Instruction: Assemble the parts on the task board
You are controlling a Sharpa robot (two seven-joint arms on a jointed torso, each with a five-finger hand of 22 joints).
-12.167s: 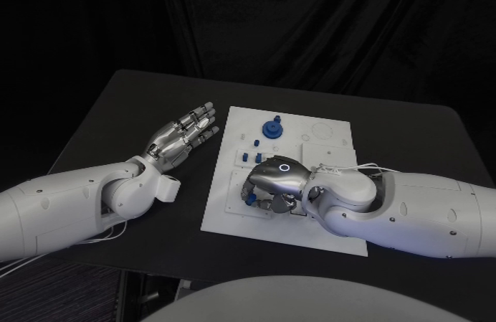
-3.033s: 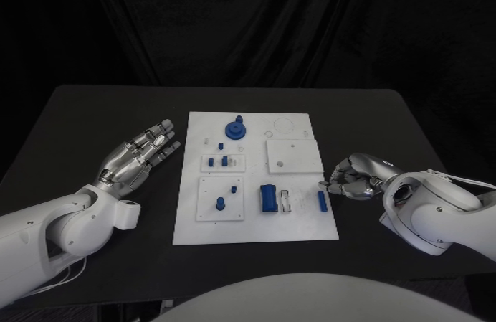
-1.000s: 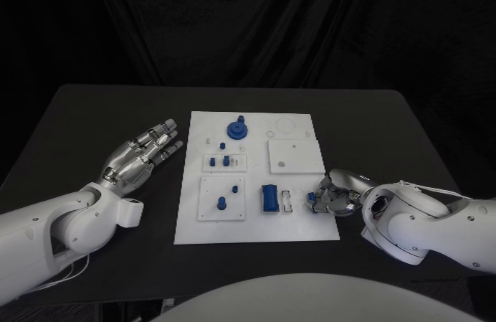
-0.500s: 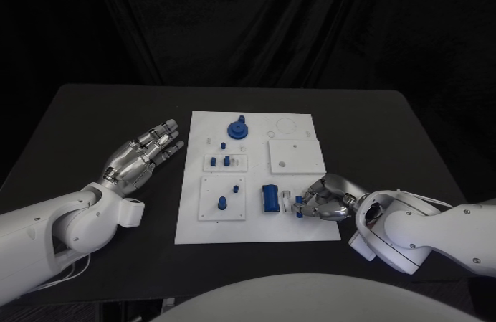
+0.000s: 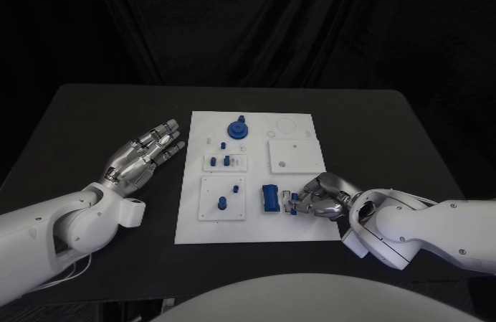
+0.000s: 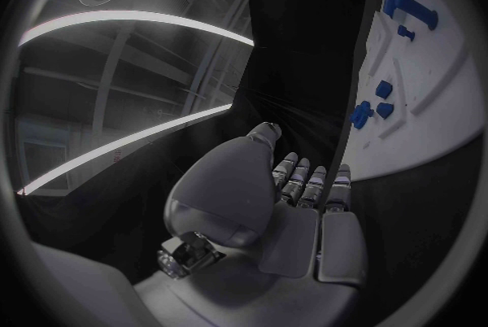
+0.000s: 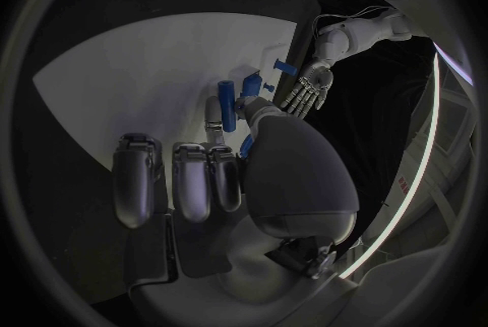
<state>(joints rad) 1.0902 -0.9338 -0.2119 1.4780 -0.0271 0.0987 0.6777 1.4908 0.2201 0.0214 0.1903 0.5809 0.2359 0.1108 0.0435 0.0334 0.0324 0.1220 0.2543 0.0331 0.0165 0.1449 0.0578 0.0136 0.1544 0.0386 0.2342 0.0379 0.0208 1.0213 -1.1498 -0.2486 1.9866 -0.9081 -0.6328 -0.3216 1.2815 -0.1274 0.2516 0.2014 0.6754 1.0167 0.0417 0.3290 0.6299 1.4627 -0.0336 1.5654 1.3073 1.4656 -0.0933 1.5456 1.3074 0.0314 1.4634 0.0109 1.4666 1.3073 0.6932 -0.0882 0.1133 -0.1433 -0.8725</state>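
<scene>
Head view, right hand at the lower right of the task board: a small blue part sits pinched in the fingertips of my right hand, just beside the larger blue block that stands in the board's lower middle fixture. 3 s ago this part lay loose on the white task board near its right edge, and my right hand hovered off the board over the black worktop. Since then the hand has moved in over the board's edge, closed on the part, and carried it leftward toward the block; over the last half second it has shifted only slightly nearer. I judge the pick complete and the placing step now under way, with the part to be seated in the slot next to the block. Whether it already touches the board I cannot tell.

Right wrist view: a blue piece lies on the white plate just past the thumb, and the other fingers are curled down.

My left hand rests over the worktop left of the board, fingers spread and holding nothing, unchanged across the interval. The blue gear-like part at the board's far end and the blue pegs in the left fixtures have not moved.
</scene>
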